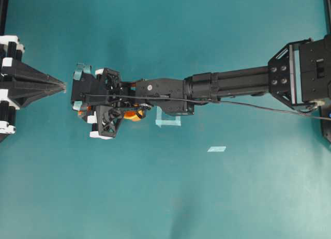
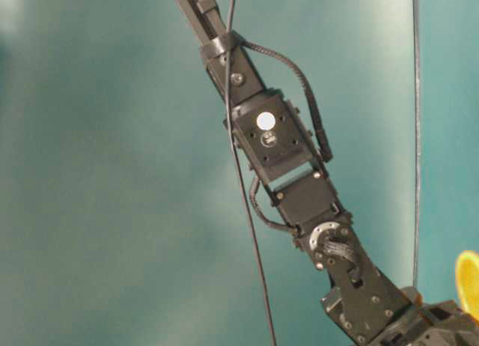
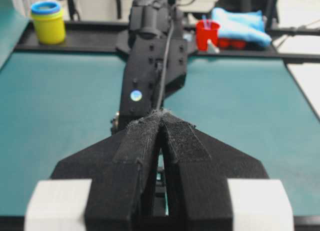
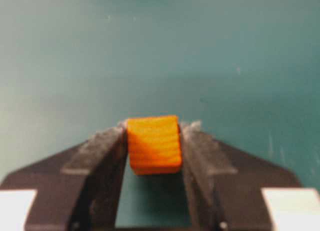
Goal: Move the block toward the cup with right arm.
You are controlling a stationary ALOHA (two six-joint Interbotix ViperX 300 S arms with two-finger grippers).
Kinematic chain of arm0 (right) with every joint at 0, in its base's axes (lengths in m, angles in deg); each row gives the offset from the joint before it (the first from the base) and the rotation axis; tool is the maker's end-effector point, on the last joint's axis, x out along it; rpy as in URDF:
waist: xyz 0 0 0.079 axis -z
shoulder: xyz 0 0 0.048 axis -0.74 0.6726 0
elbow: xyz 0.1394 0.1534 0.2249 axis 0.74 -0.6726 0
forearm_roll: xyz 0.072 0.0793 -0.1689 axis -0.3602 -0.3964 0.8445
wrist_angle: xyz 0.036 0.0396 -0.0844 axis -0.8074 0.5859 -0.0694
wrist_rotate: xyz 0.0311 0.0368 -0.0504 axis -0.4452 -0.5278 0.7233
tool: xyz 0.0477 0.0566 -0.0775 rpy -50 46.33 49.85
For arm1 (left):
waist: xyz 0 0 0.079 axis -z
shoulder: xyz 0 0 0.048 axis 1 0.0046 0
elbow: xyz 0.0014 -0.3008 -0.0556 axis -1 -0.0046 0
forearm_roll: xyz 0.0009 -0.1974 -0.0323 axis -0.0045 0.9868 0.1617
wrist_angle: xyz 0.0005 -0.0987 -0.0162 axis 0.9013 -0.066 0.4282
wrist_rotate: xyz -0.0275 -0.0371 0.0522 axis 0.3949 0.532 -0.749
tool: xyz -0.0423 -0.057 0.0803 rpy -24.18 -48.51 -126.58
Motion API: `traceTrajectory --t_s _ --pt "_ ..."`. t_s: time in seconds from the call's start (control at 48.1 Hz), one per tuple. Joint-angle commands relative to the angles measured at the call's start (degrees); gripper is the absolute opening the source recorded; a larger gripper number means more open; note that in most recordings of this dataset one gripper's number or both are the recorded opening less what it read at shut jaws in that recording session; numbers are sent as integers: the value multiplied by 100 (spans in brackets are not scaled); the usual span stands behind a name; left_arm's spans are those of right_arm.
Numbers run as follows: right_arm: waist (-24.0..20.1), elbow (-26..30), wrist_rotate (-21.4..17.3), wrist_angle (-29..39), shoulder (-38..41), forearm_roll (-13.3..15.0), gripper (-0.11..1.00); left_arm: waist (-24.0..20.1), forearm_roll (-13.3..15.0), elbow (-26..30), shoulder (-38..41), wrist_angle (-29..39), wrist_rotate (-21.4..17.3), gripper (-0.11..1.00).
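Your right tool (image 4: 154, 141) is clamping the orange block (image 4: 153, 143) between its two padded fingers (image 4: 102, 151), the block sitting at their tips just above the teal table (image 4: 160, 51). In the overhead view the right arm (image 1: 227, 84) is reaching across to the left, and the cup (image 1: 135, 115) is peeking out beneath its wrist, just right of the block. Your left tool (image 3: 161, 136) is sitting pinched together, empty, at the far left.
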Motion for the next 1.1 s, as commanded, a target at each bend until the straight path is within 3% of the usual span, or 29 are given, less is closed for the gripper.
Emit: traceTrajectory --t_s 0.0,0.686,1.082 --pt "0 132 9 -9 -448 0 43 -18 -18 149 53 -18 9 0" --pt "-35 9 9 527 -1037 18 43 -18 -9 149 53 -9 9 0" --pt "-18 -1002 -18 413 -1898 18 43 -18 -9 158 53 -9 9 0"
